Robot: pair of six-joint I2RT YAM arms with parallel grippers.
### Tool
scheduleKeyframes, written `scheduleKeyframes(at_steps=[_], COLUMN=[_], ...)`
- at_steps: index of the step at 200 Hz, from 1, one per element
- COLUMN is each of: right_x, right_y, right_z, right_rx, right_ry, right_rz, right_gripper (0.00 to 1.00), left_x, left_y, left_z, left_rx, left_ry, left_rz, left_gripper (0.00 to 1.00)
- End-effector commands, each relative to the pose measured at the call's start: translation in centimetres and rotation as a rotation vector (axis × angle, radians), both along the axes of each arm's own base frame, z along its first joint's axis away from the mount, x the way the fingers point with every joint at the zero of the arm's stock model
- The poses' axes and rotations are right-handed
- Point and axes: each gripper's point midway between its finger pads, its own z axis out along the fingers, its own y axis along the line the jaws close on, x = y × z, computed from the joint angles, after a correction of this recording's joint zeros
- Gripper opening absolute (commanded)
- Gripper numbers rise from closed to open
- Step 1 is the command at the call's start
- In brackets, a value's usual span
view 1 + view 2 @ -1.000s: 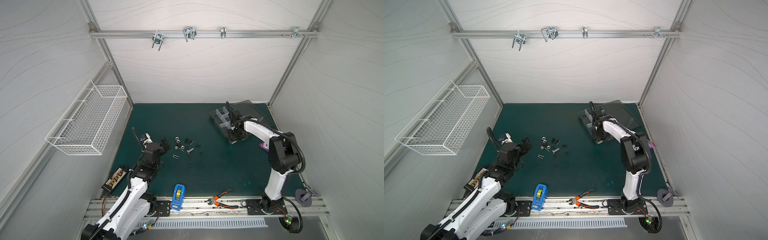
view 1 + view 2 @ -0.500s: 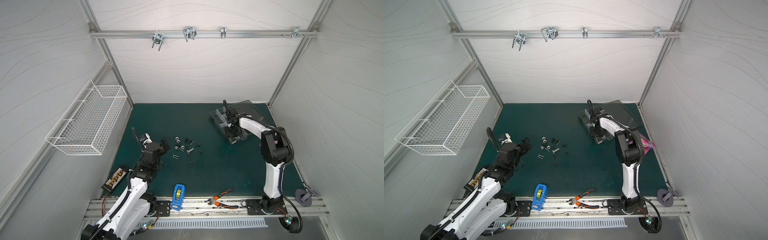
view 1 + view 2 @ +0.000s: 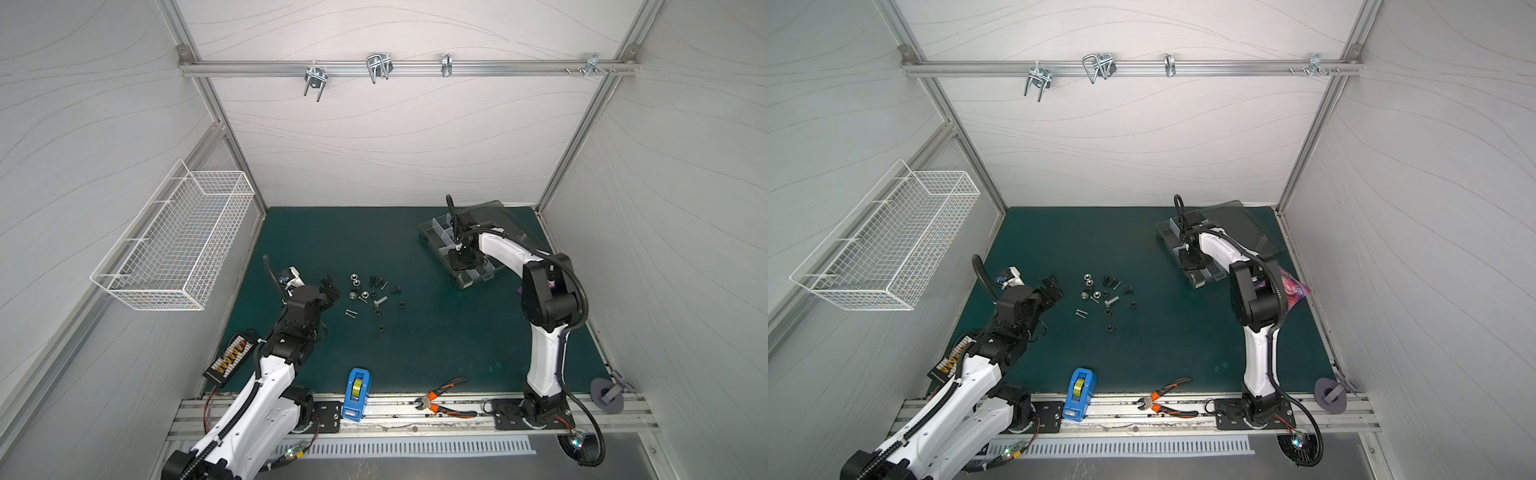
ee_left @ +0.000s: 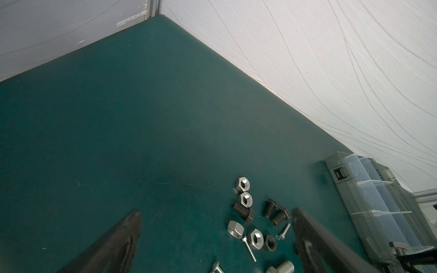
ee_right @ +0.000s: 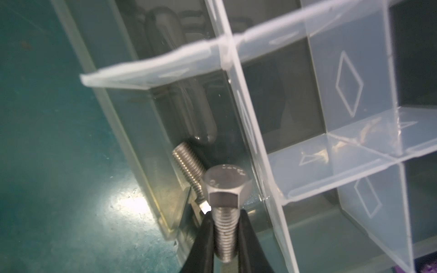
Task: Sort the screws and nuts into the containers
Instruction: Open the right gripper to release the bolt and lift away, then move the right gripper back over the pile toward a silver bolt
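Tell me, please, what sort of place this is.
Probably a robot lab work cell: white walls on an aluminium frame, a left arm and right arm bolted to a rail beside a green mat, with pliers nearby.

A wire basket (image 3: 174,245) hangs at left; a tape dispenser (image 3: 356,392) and orange pliers (image 3: 442,405) lie along the desk's (image 3: 436,345) lower edge.

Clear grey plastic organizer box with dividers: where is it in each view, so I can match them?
Top view: clear grey plastic organizer box at the back right of the dark green mat.
Top view: same back-right spot.
Left wrist: partly in frame, beyond the loose screws and nuts.
Right wrist: close up, filling most of the frame.
Shared landmark: the green mat, in all four.
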Motion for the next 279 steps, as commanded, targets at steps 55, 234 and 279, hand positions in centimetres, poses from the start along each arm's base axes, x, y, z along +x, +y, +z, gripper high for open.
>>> scheduleKeyframes(at_steps=[55, 234, 279], right_x=[2.5, -5.8, -8.7], right_y=[0.1, 8.2, 12.0], right_z=[-0.1, 7.5, 5.9], right_rx=[-0.033, 0.133, 0.080], right_ry=[-0.046, -0.137, -0.142], right_rz=[0.032, 0.185, 0.355], right_gripper=[0.33, 0.39, 0.53], left_x=[0.3, 0.5, 0.4], left_y=[0.1, -0.1, -0.2], left_z=[2.4, 1.7, 1.4], left_rx=[-0.007, -0.020, -0.023], left_ry=[-0.058, -0.039, -0.029], left_rz=[0.012, 0.009, 0.004], left_gripper=[1.00, 1.00, 1.00])
